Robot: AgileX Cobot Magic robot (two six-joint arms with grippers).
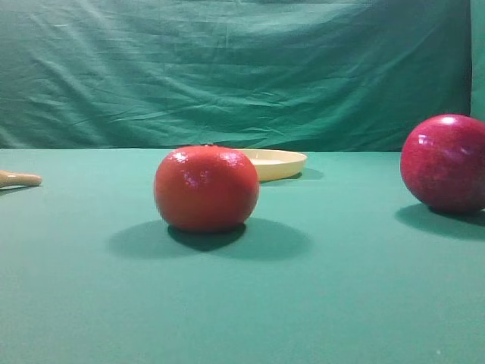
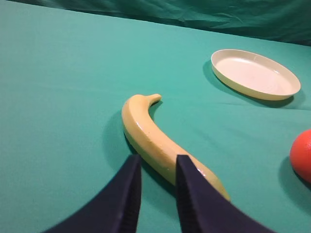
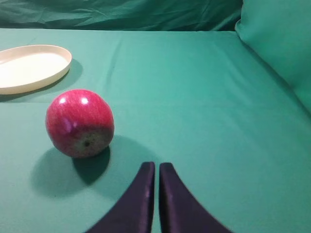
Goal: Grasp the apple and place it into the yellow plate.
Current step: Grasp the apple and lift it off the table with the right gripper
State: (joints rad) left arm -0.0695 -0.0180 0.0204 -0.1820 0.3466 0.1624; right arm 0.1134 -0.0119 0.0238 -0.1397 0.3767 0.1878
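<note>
- From my right wrist view, the right gripper (image 3: 156, 170) sits nearest the lens at six o'clock, its two dark fingers pressed together with barely a seam between them, holding nothing.
- The apple (image 3: 79, 123) lies up and to the left of those fingertips, at about ten o'clock, resting on the green table (image 3: 194, 107) with its blossom end turned toward the camera. It is near the gripper but clearly apart from it.
- It is close to round, so I see no long axis to line up with; any approach angle should do once the fingers are spread.
- Beyond the apple, at about eleven o'clock, the yellow plate (image 3: 29, 68) sits empty, partly cut off by the frame's left edge. Apple and plate are apart, with bare cloth between.
- On the left wrist view, the left gripper (image 2: 156, 167) stands with a narrow gap between its fingers, gripping nothing; a banana (image 2: 160, 143) lies just past its tips, and the orange-red fruit (image 2: 302, 155) shows at three o'clock. The apple is not in that view.
- I judge the right arm the nearer one: it must open up, swing toward ten o'clock, close around the apple, then carry on along much the same line to the plate.
</note>
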